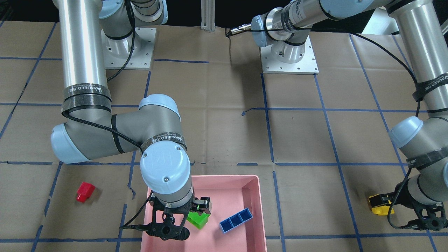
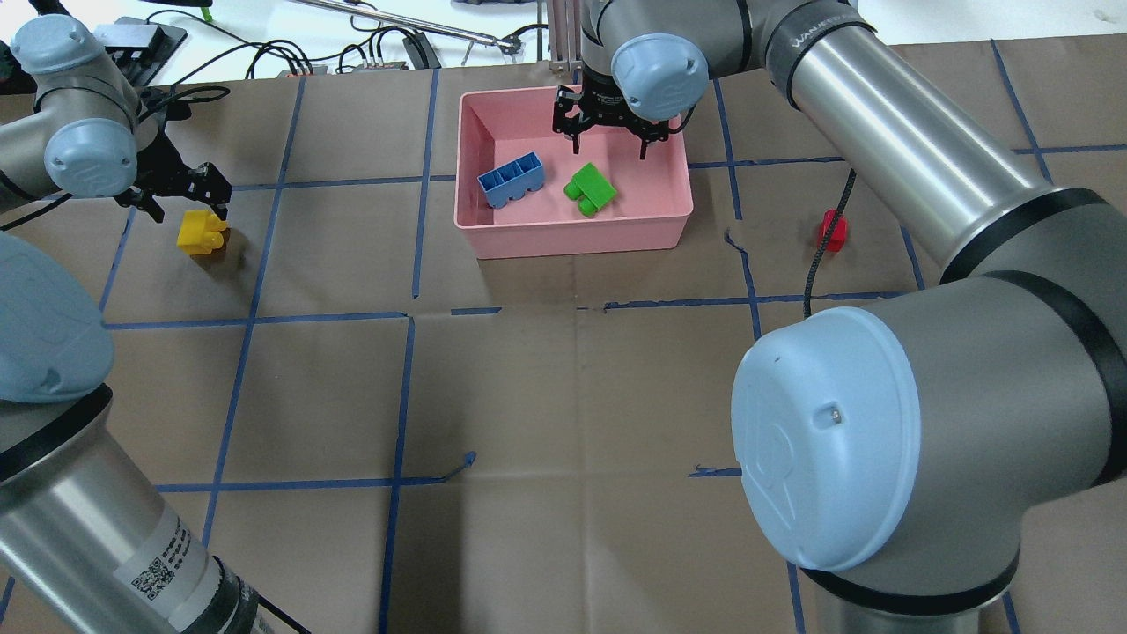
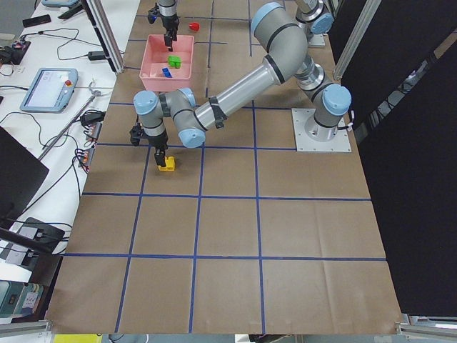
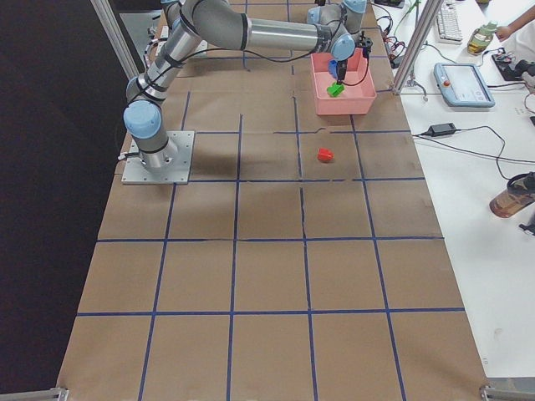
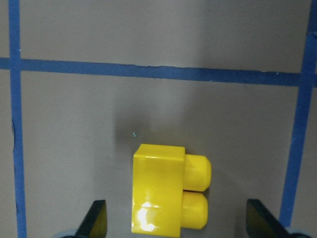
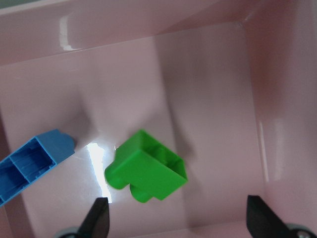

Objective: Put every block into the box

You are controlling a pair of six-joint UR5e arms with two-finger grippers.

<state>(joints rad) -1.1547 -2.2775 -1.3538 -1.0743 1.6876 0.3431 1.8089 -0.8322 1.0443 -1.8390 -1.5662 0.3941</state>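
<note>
The pink box (image 2: 572, 238) stands at the far middle of the table. The green brick (image 2: 590, 187) and the blue brick (image 2: 511, 179), hollow side up, lie inside it. My right gripper (image 2: 609, 141) hangs open and empty over the box; in its wrist view the green brick (image 6: 146, 173) lies free on the floor below the fingertips (image 6: 99, 218). The yellow brick (image 2: 202, 233) lies on its side on the table at the left. My left gripper (image 2: 185, 207) is open just above it, with the brick (image 5: 168, 191) between the fingertips (image 5: 96, 218). The red brick (image 2: 832, 231) lies right of the box.
The table is brown paper with blue tape lines. Both arm bases (image 1: 289, 52) stand at the robot's edge. The right arm's cable (image 2: 823, 238) hangs near the red brick. Cables and devices (image 2: 370, 53) lie beyond the far edge.
</note>
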